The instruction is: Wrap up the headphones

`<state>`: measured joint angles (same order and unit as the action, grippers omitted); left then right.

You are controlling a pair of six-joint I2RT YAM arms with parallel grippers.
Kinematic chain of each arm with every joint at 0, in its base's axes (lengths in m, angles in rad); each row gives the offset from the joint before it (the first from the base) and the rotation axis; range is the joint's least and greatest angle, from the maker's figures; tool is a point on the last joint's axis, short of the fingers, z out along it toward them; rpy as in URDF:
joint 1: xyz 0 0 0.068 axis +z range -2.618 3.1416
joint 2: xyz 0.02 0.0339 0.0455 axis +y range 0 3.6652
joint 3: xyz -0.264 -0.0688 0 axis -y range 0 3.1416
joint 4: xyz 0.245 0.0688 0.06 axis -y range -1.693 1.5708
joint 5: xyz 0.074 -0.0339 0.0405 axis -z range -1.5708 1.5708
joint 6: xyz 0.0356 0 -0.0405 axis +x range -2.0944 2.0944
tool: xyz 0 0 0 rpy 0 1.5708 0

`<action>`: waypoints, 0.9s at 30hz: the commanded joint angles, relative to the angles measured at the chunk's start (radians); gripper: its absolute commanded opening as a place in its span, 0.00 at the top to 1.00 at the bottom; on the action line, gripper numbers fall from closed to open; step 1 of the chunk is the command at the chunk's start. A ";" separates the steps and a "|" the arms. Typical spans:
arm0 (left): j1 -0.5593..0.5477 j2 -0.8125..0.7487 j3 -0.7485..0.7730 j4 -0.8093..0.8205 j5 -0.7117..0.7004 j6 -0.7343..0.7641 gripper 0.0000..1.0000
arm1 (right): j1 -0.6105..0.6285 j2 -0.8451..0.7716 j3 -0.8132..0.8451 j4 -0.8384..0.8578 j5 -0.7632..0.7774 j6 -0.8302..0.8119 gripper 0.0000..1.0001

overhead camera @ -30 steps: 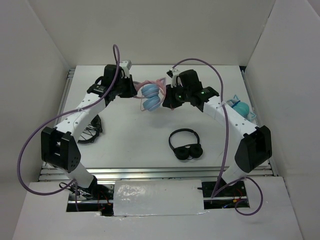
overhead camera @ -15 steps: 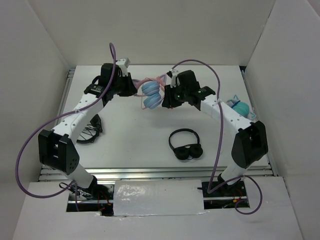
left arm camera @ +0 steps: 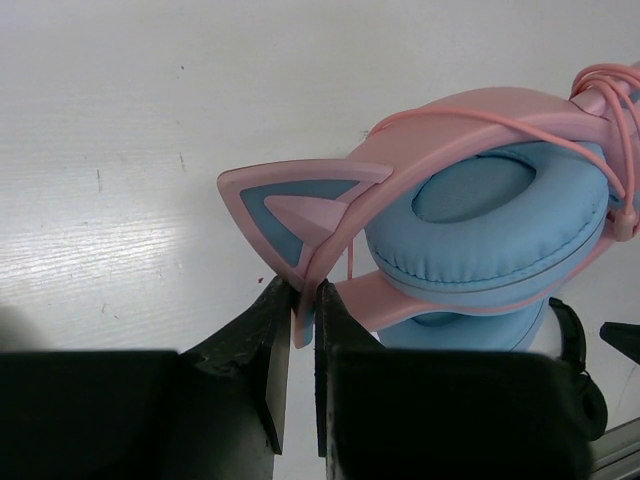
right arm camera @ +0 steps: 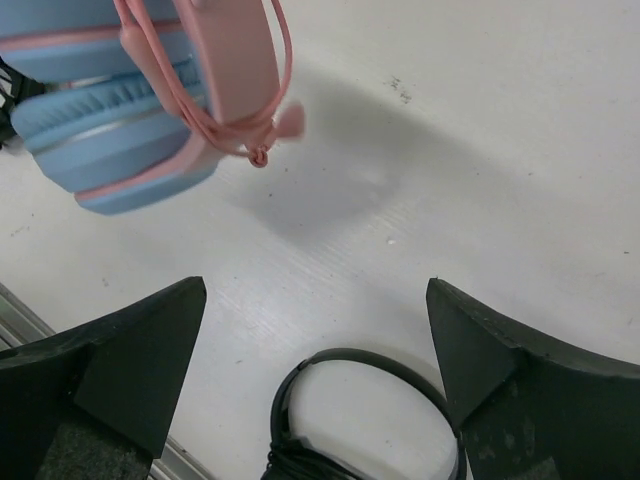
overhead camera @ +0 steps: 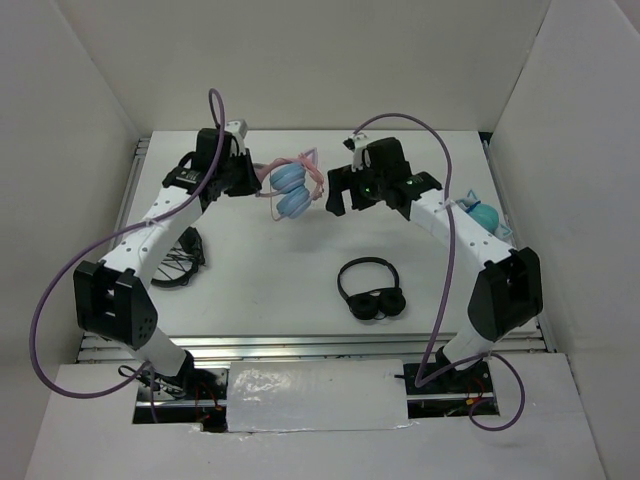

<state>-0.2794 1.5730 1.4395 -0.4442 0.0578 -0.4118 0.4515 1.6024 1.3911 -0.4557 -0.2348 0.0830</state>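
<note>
The headphones [overhead camera: 291,189], with light-blue ear cups, a pink cat-ear headband and pink cable wound around the band, hang above the table at the back centre. My left gripper [overhead camera: 252,176] is shut on the pink headband [left arm camera: 330,225] just below a cat ear. In the left wrist view its gripper [left arm camera: 303,290] pinches the band's edge. My right gripper [overhead camera: 335,196] stands wide open just right of the headphones, apart from them. In the right wrist view the headphones [right arm camera: 120,120] hang at the upper left, above the open right gripper [right arm camera: 318,300], with the cable end knotted at the band.
Black headphones [overhead camera: 371,290] lie on the table in front of the right arm, also seen as black headphones [right arm camera: 350,420] under the open fingers. A black wire bundle [overhead camera: 180,262] lies at the left. A teal object [overhead camera: 482,214] sits by the right wall.
The right gripper has opened wide and let go of the headphones, drawing back a little to the right. The left gripper has carried the headphones slightly left.
</note>
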 commanded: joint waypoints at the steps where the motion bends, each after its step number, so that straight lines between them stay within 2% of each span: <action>1: 0.031 -0.031 0.035 0.085 0.060 -0.056 1.00 | -0.013 -0.048 -0.020 0.046 -0.015 -0.035 0.00; 5: 0.068 0.045 0.062 0.082 0.095 -0.067 1.00 | -0.028 -0.085 -0.055 0.074 -0.021 -0.017 0.00; 14: 0.195 0.218 0.059 0.170 0.278 -0.102 1.00 | -0.100 -0.215 -0.201 0.112 -0.046 0.044 0.00; 18: 0.224 0.317 0.134 0.102 0.212 -0.076 1.00 | -0.131 -0.246 -0.251 0.123 -0.034 0.044 0.00; 27: 0.276 0.475 0.278 0.024 0.189 -0.042 1.00 | -0.195 -0.206 -0.259 0.097 -0.029 0.047 0.00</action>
<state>-0.0154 2.0346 1.6234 -0.4416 0.2245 -0.4667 0.2718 1.3865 1.1358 -0.3897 -0.2554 0.1226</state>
